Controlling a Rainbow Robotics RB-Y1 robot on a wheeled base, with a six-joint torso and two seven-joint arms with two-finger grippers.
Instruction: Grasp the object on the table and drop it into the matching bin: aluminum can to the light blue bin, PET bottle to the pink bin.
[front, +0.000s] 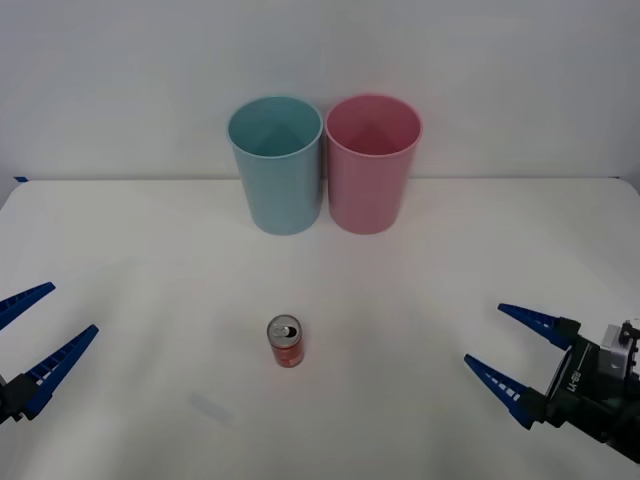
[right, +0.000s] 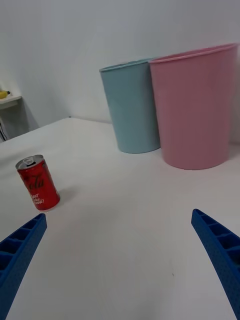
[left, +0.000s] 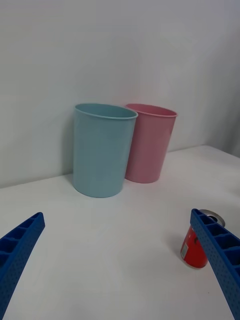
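A small red aluminum can (front: 286, 342) with a silver top stands upright on the white table (front: 140, 260), near its front middle; it also appears as the can (right: 38, 182) and the can (left: 194, 247), partly behind a blue finger. The light blue bin (front: 277, 164) and the pink bin (front: 371, 162) stand side by side at the back middle, also seen as the blue bin (right: 131, 106), pink bin (right: 197, 106), blue bin (left: 102, 149) and pink bin (left: 149, 142). My left gripper (front: 50, 326) is open at the front left. My right gripper (front: 483, 337) is open at the front right. Both are well apart from the can.
A plain white wall rises behind the bins. The tabletop is bare between each gripper and the can. A small shelf (right: 9, 100) shows far off in the right wrist view.
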